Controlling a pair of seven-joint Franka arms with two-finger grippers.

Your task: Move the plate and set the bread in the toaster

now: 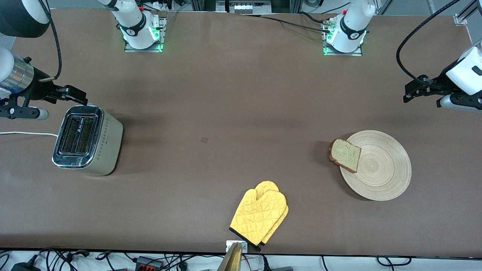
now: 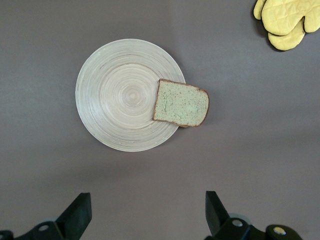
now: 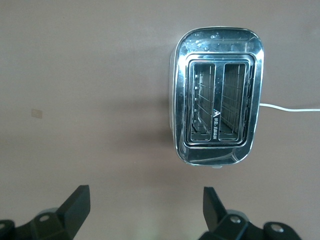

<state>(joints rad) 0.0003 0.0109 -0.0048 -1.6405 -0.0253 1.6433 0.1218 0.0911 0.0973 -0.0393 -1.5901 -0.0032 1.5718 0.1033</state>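
The round light-wood plate (image 1: pixel 378 165) lies toward the left arm's end of the table; it also shows in the left wrist view (image 2: pixel 122 95). The bread (image 1: pixel 345 154) slice rests on the plate's rim and hangs partly over it; it also shows in the left wrist view (image 2: pixel 181 103). The silver toaster (image 1: pixel 87 140) stands at the right arm's end with both slots empty; it also shows in the right wrist view (image 3: pixel 216 110). My left gripper (image 1: pixel 412 92) is open and empty, up in the air beside the plate. My right gripper (image 1: pixel 77 96) is open and empty, high beside the toaster.
A yellow oven mitt (image 1: pixel 260 215) lies near the table's front edge, nearer the camera than the plate; it also shows in the left wrist view (image 2: pixel 284 20). The toaster's white cord (image 1: pixel 26 133) runs off the table's end. Cables lie along the front edge.
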